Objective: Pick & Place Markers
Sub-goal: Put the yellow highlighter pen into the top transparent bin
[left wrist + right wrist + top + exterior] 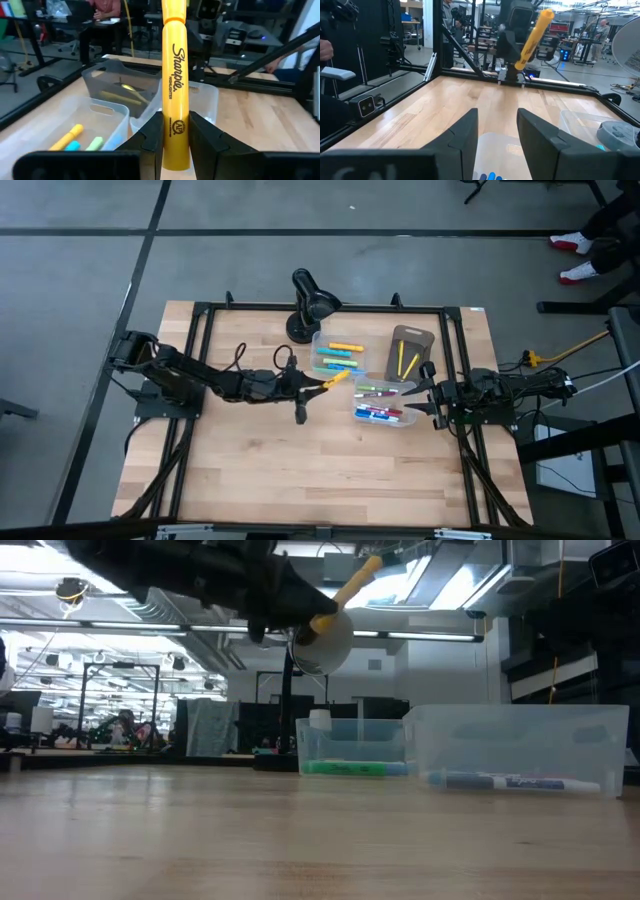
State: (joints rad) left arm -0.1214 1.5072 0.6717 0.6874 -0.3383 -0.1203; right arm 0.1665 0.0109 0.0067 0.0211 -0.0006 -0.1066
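- A yellow Sharpie highlighter (175, 90) is clamped near its base between the fingers of the left gripper (312, 383), its capped end pointing outward and upward, raised well above the table (300, 480).
- It hangs just beside the near-centre corner of the clear bin (322, 340) that already holds yellow, blue and green markers (340, 356).
- A second clear bin (408, 420) towards the right edge holds more markers (378, 412); two yellow ones lie in the grey-brown tray (420, 337) behind it.
- The right gripper (432, 402) waits just beside that second bin, jaws moderately parted and empty.
- Risk: the highlighter is gripped low and tilted, so it could pivot or slip in transit.
- Risk: released from here, it may strike the bin wall and roll onto the table.
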